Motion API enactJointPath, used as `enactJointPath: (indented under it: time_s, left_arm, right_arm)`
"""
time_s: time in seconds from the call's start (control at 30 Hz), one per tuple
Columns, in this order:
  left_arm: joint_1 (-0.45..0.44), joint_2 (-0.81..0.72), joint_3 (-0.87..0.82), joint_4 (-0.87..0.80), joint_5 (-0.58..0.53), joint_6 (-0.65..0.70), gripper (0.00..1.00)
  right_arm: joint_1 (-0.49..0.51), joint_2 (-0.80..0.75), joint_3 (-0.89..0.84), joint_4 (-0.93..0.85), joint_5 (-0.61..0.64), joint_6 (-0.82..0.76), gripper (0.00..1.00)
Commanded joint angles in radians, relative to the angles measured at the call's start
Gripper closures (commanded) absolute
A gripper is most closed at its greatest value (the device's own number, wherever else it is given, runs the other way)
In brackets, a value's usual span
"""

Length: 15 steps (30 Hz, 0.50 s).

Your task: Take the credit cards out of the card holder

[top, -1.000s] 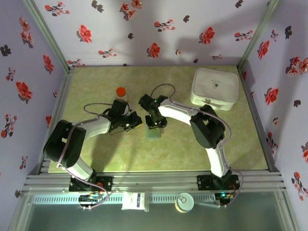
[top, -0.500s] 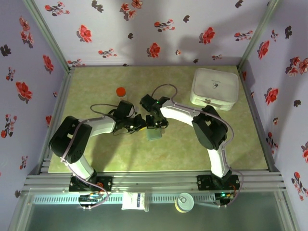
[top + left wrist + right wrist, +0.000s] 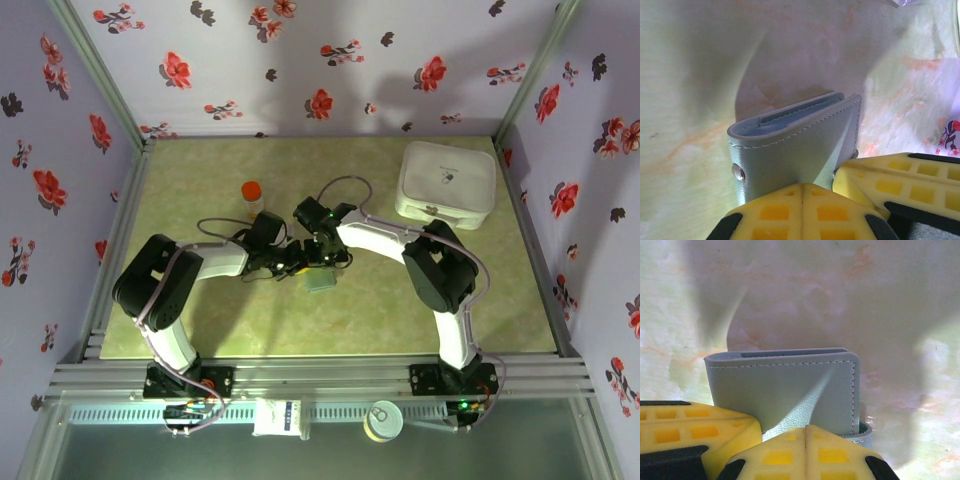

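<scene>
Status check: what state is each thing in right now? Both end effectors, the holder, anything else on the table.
Card holder: folded shut, gripped at its far edge by the right end effector only.
Left end effector: shut and empty, right beside the card holder.
Right end effector: shut on the card holder.
White box: lid closed, at the table's far right.
Bottle: upright, orange cap on.

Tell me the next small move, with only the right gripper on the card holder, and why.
Probably ease the left gripper and right gripper apart to fold the card holder open: only the right one is shut on an edge of it, the left is shut empty beside it, and it is folded closed.
</scene>
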<state>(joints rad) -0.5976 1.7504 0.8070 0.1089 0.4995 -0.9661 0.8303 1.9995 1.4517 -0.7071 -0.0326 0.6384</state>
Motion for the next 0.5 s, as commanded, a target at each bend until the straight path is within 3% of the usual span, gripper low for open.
enactJointPath:
  time_s: [0.0, 0.47]
  left_arm:
    - [-0.001, 0.057, -0.014, -0.115, -0.075, 0.026, 1.0]
    - [0.067, 0.092, -0.059, -0.187, -0.124, 0.093, 1.0]
  right_arm:
    - [0.002, -0.016, -0.004, -0.117, 0.08, 0.001, 1.0]
    - [0.001, -0.022, 0.027, -0.252, 0.262, -0.033, 1.0]
